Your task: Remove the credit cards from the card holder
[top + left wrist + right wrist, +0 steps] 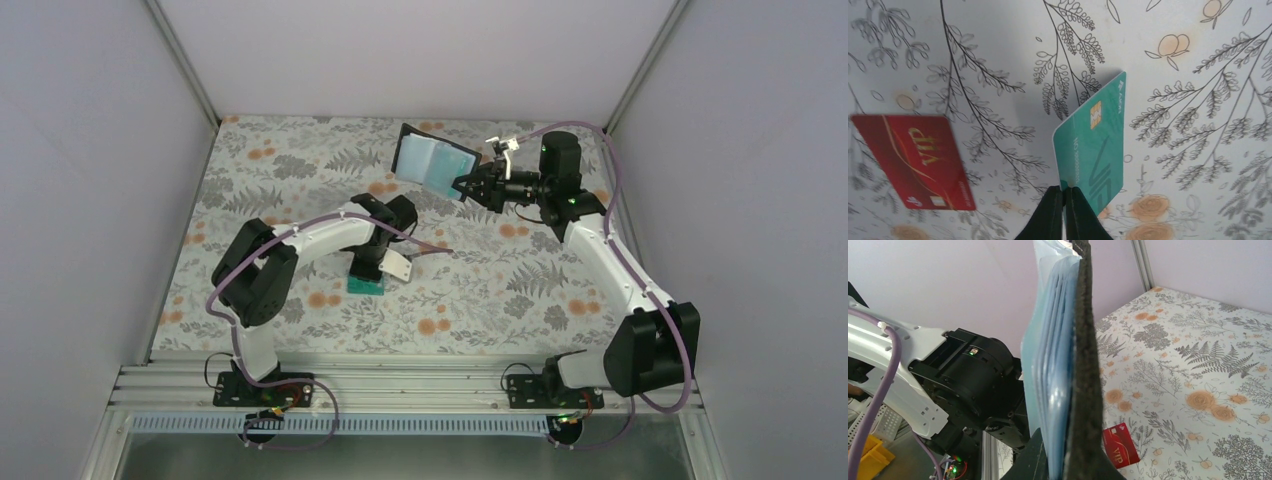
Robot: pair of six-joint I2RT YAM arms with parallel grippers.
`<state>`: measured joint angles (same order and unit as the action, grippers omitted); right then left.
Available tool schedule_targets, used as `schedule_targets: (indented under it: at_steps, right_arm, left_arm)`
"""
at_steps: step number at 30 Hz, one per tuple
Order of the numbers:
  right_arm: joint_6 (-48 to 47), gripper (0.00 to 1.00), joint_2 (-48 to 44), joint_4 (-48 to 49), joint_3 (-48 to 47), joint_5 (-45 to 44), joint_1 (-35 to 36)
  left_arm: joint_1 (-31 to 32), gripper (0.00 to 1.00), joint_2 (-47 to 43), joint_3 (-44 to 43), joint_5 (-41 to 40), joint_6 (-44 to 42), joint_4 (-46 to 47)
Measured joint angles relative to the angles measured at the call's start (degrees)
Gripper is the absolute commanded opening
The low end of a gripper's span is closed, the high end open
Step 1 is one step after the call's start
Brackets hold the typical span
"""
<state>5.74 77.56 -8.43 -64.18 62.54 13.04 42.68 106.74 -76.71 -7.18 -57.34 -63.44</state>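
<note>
Left gripper (1064, 212) clamped on teal card (1093, 145), which is tilted over the table (520, 290) centre. Red card (913, 160) lies flat at its 12 o'clock. Right gripper (472, 187) clamped on holder (432, 160), which is open and raised at the table's 12 o'clock.

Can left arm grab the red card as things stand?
Probably not yet: the left gripper is shut on a teal card. The red card lies flat and uncovered beside it.
</note>
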Motion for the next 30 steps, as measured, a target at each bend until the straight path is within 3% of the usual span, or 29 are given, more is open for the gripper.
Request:
schedule_targets:
  at_steps: [2, 7, 13, 18, 21, 22, 27, 30]
  right_arm:
    - [0.0, 0.04, 0.0, 0.0, 0.0, 0.0, 0.0]
    - [0.0, 0.04, 0.0, 0.0, 0.0, -0.7, 0.0]
    - [0.2, 0.04, -0.1, 0.0, 0.0, -1.8, 0.0]
    - [0.2, 0.04, -0.4, 0.0, 0.0, -2.0, 0.0]
    - [0.2, 0.04, -0.5, -0.1, 0.0, -1.9, 0.0]
    - [0.1, 0.04, -0.5, -0.2, 0.0, -1.8, 0.0]
    - [-1.0, 0.04, -0.5, -1.6, 0.0, 0.0, 0.2]
    - [-2.0, 0.04, -0.5, -2.7, -0.1, 1.0, 1.1]
  left_arm:
    - [0.0, 0.36, 0.0, 0.0, -0.3, -0.1, 1.0]
    - [0.1, 0.64, -0.3, 0.0, -0.5, -0.3, 5.0]
    - [0.1, 0.70, -4.7, -2.8, 0.9, 0.7, 6.8]
    - [-2.2, 0.80, -10.2, -11.2, 11.5, 2.2, 3.6]
    - [-6.6, 0.91, -14.9, -14.3, 21.0, 2.2, 0.8]
    - [-8.4, 0.99, -16.5, -14.6, 23.7, 2.0, 0.0]
    - [-19.9, 1.00, -22.5, -14.6, 37.8, 4.0, -1.1]
    - [-26.4, 1.00, -24.3, -14.3, 43.6, 10.9, 4.0]
